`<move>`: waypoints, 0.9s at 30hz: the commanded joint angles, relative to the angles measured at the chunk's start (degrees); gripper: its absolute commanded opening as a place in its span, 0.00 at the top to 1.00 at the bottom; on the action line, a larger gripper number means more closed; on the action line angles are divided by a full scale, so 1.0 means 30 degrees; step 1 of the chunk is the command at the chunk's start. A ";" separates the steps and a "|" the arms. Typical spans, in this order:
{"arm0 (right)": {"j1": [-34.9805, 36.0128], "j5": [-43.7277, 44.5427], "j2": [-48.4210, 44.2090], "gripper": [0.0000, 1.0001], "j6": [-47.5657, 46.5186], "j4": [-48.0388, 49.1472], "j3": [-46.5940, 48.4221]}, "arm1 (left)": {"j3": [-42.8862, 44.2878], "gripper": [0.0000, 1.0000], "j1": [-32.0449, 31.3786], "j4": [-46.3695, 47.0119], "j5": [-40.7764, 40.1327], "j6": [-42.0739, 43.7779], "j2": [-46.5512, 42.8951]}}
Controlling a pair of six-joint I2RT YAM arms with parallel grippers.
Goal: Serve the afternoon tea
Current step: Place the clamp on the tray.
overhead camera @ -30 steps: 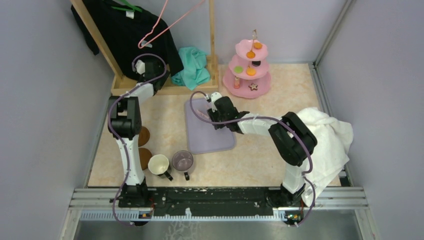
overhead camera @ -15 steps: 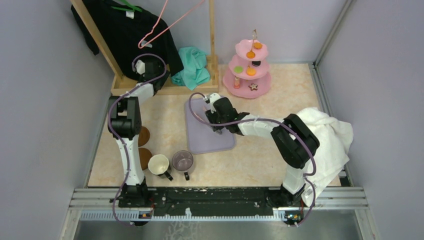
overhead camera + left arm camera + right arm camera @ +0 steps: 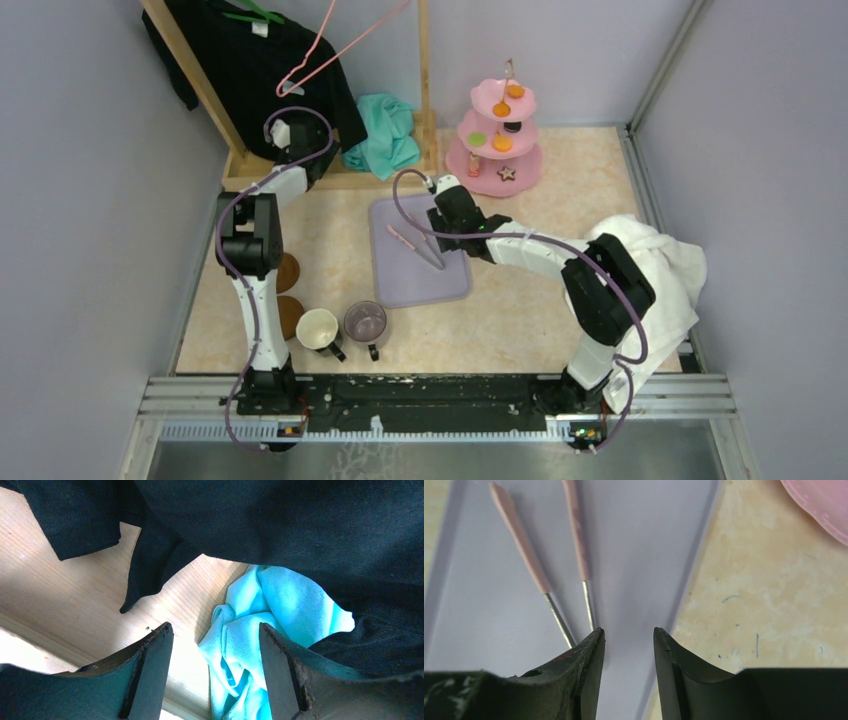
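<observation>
The right pincer point(image 3: 629, 632) is open and empty over the purple tray point(image 3: 649, 555). The tongs point(image 3: 521, 545) lie just at its left, and the pink three-tier stand point(image 3: 824, 500) is ahead at its right. The left pincer point(image 3: 215, 627) is open above the teal cloth point(image 3: 270, 600).

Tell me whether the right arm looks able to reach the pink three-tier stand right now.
Probably yes. The right gripper hovers open and empty above the tray edge, and only bare tabletop lies between it and the pink stand.
</observation>
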 commanded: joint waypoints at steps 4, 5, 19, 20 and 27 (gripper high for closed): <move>-0.1072 0.0575 0.0500 0.60 0.1283 -0.1331 0.1216 | 0.0434 0.31 0.0013 -0.0067 -0.0035 0.0413 -0.0666; -0.1148 0.0466 0.0579 0.60 0.1286 -0.1288 0.1193 | 0.0398 0.31 0.0031 -0.0058 -0.0061 0.0417 -0.0667; -0.2757 -0.2173 0.2483 0.65 0.0530 -0.0929 0.1235 | -0.0085 0.31 0.0103 0.0151 -0.0113 0.0326 -0.0755; -0.2867 -0.2449 0.2687 0.66 0.0349 -0.1007 0.1331 | -0.0110 0.31 0.0130 0.0135 -0.0104 0.0344 -0.0751; -0.3605 -0.5279 0.3816 0.77 -0.1856 -0.1049 0.1780 | -0.0097 0.31 0.0177 0.0191 -0.0085 0.0317 -0.0839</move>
